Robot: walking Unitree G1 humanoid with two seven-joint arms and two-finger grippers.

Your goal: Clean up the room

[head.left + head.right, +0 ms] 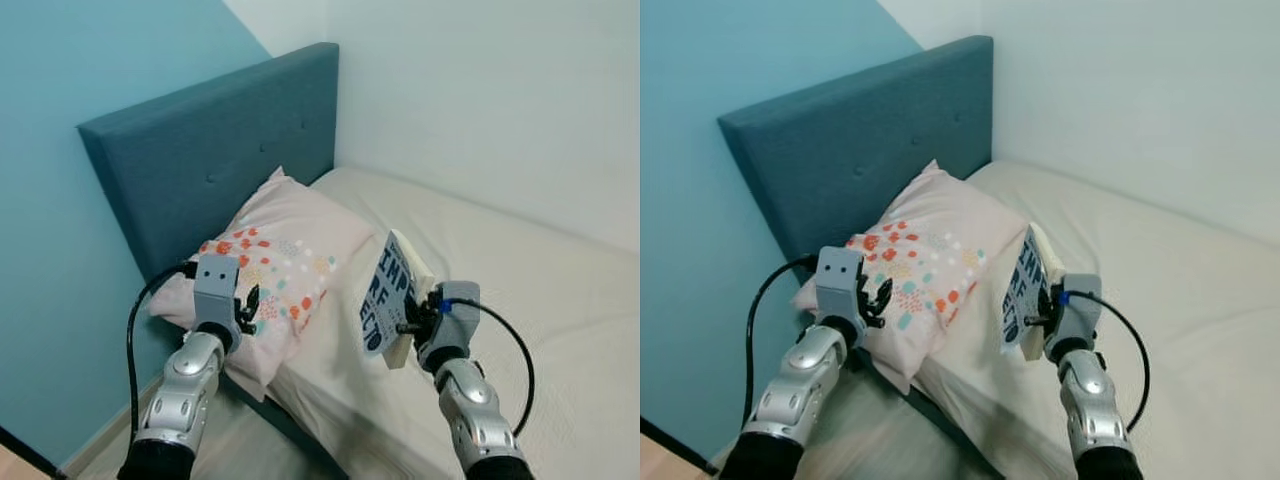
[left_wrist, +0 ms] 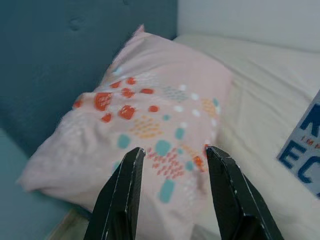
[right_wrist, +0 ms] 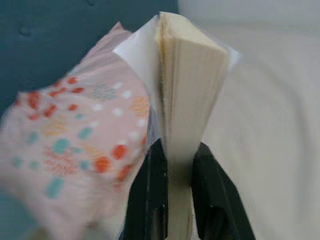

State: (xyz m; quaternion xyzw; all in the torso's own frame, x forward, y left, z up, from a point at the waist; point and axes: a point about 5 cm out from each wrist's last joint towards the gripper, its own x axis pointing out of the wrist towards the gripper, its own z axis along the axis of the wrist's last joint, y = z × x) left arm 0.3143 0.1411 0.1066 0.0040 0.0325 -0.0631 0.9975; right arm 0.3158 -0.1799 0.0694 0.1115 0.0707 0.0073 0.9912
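The bed (image 1: pixel 520 290) spreads from centre toward four o'clock in the head views, its teal headboard (image 1: pixel 210 150) at ten o'clock. A pink pillow (image 1: pixel 290 255) with orange and teal spots lies against the headboard. At five o'clock the right gripper (image 3: pixel 172 165) is clamped on a paperback book (image 1: pixel 392 295), held upright above the mattress by its near edge only; such a narrow pinch could let it pivot or slip. The left gripper (image 2: pixel 175 155), fingers apart, hovers just before the pillow and could snag its cover.
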